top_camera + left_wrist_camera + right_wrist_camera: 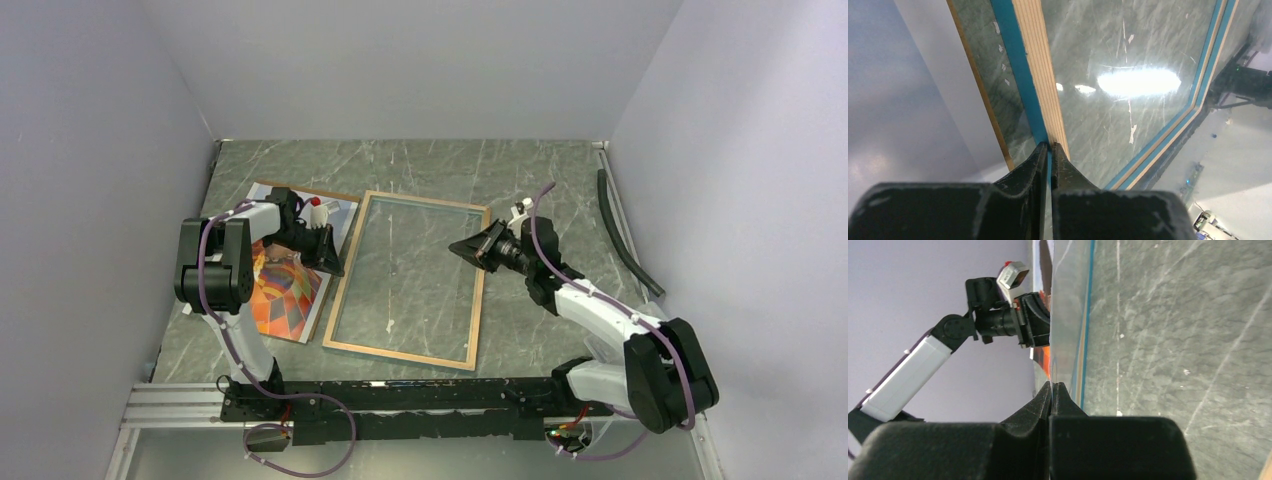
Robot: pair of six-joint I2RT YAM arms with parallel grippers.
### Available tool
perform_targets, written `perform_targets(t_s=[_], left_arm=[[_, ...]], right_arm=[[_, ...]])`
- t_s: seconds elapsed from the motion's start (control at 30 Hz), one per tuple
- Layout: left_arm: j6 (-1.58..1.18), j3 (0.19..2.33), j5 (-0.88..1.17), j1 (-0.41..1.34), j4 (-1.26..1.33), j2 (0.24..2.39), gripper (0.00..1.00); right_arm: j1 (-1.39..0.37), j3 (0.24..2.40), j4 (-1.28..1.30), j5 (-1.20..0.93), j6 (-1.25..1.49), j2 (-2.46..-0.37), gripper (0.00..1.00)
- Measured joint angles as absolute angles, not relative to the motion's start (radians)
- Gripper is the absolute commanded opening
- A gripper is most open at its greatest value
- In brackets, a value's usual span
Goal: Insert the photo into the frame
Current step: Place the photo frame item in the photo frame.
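Turquoise on its front edge and pale wood on the back, the frame (398,354) lies on the marble table (540,180) between the two arms with its wood side up, and the stone shows through the clear pane. The left gripper (333,262) has its jaws pinched almost fully together on the frame's left long rim; in the left wrist view the blue-and-wood strip runs straight into the slit between the fingers (1040,160). The right gripper (462,247) is closed tight above the opposite long rim, and its own camera shows the frame's edge rising from where the fingertips (1060,395) meet, but it is too high to be gripping there. The photo (285,300) rests face up just left of the frame on a brown backing board (305,189), partly under the left arm and not yet inside anything. The step in hand seems to be keeping the left gripper at the rim while the right one moves above the frame, ahead of lifting or repositioning it. Next, both arms would need to move together and level, since a thin rim held at two points could twist or slip
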State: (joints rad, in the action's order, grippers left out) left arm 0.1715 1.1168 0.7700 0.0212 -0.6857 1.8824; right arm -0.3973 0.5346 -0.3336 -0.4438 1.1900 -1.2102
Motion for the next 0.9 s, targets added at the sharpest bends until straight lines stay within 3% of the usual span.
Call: perform_targets(t_s=[0.53, 0.7, 0.87, 0.9], left_arm=[[0.171, 1.117, 0.77, 0.021, -0.686, 1.882, 0.07], [0.171, 1.117, 0.77, 0.021, -0.686, 1.882, 0.07], [0.17, 1.117, 0.773, 0.029, -0.685, 1.882, 0.07], [0.17, 1.117, 0.773, 0.031, -0.685, 1.882, 0.07]], right_arm=[[-0.385, 0.498, -0.289, -0.416, 1.109, -1.25, 0.02], [-0.385, 0.498, -0.251, -0.401, 1.07, -1.253, 0.24], [-0.394, 0.519, -0.165, -0.401, 1.019, -1.271, 0.39], [-0.396, 0.53, -0.143, -0.401, 1.004, -1.278, 0.47]])
